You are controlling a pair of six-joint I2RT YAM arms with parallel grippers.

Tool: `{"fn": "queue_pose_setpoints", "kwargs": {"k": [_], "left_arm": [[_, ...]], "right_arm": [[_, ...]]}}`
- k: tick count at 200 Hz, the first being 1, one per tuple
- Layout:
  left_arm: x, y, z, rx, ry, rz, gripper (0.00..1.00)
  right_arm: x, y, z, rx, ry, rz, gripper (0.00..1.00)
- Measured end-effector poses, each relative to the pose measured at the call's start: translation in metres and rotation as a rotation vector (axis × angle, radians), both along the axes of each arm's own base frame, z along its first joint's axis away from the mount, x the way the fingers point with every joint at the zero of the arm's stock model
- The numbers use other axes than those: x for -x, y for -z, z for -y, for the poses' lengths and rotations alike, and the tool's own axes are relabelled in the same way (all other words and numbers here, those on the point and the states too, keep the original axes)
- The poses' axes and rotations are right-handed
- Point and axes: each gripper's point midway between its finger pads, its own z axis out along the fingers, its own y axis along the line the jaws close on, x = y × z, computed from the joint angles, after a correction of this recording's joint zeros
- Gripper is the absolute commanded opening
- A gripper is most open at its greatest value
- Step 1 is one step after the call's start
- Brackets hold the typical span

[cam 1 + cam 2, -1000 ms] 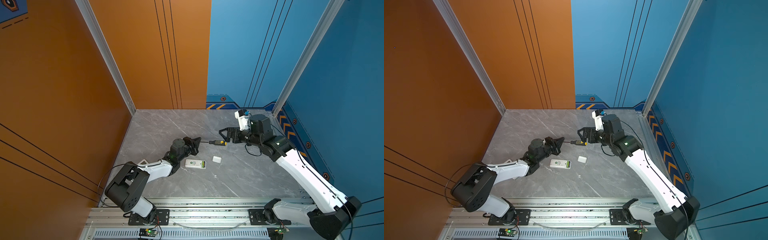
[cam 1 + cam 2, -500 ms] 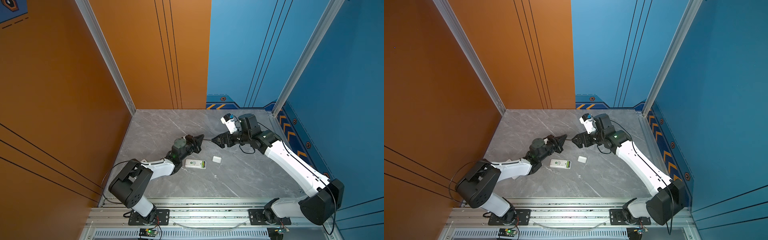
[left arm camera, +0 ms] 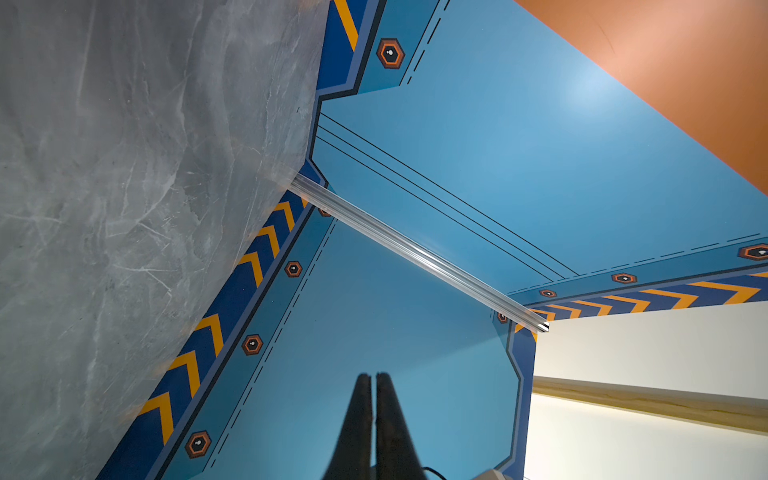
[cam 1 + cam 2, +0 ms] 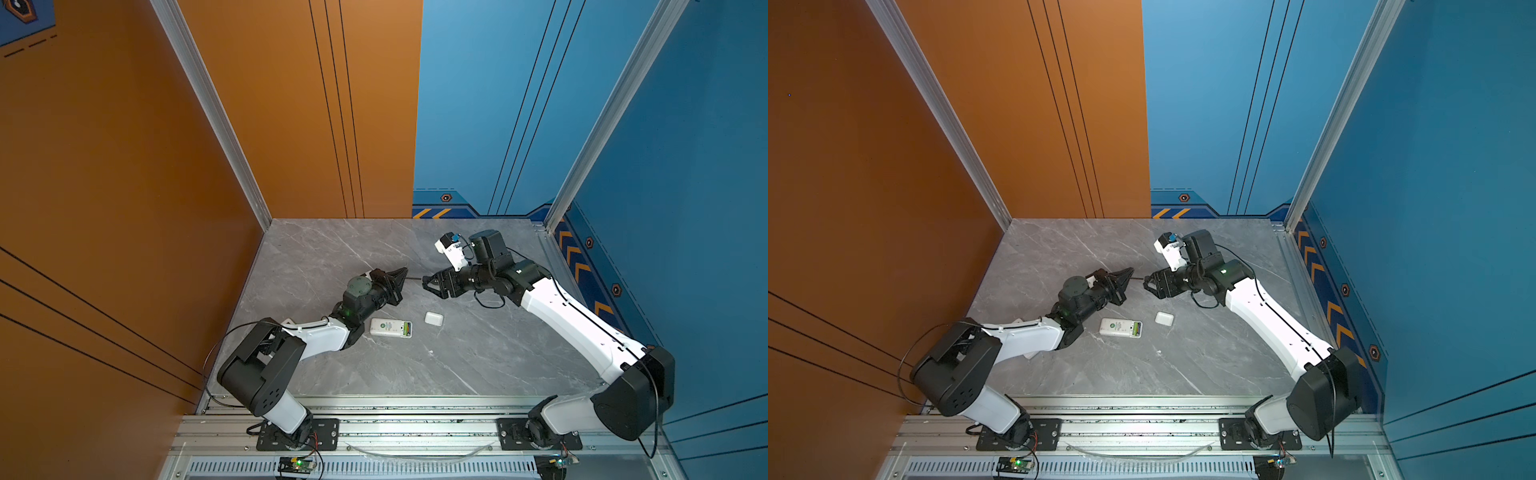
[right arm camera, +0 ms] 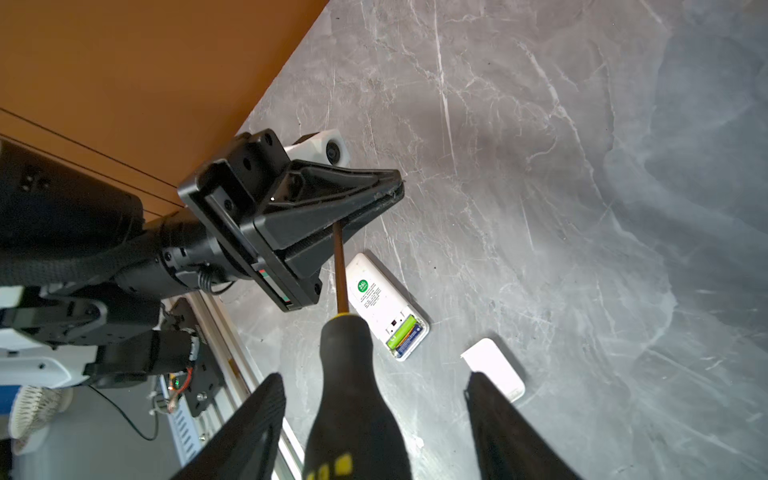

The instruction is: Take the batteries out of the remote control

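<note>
Left claw [image 5: 398, 188] clamps the screwdriver [image 5: 349, 345] shaft, right claw [image 5: 374, 376] gapes round its handle; remote [image 5: 374, 299] print too small to read.

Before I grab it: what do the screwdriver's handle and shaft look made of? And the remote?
Handle: black plastic or rubber, by its soft sheen and moulded bulge, with yellow marks. Shaft: thin dark metal, probably, straight and brownish. Remote: smooth white plastic, slightly glossy, with a printed label.
</note>
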Motion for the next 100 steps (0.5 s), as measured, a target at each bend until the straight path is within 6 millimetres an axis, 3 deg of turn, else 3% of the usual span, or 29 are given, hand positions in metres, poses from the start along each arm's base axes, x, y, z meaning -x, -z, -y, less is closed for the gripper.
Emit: {"fn": "queue_pose_setpoints", "kwargs": {"k": [22, 62, 100], "left_arm": [[0.0, 0.0, -0.001, 0.0, -0.006, 0.001, 0.0], [-0.004, 0.001, -0.004, 0.003, -0.037, 0.001, 0.0], [-0.005, 0.006, -0.003, -0.001, -0.048, -0.006, 0.0]], "right_arm": [[-0.001, -0.001, -0.002, -0.019, 0.003, -0.005, 0.51], [-0.004, 0.0, -0.007, -0.043, 0.0, -0.012, 0.42], [-0.001, -0.002, -0.013, -0.074, -0.029, -0.028, 0.23]]}}
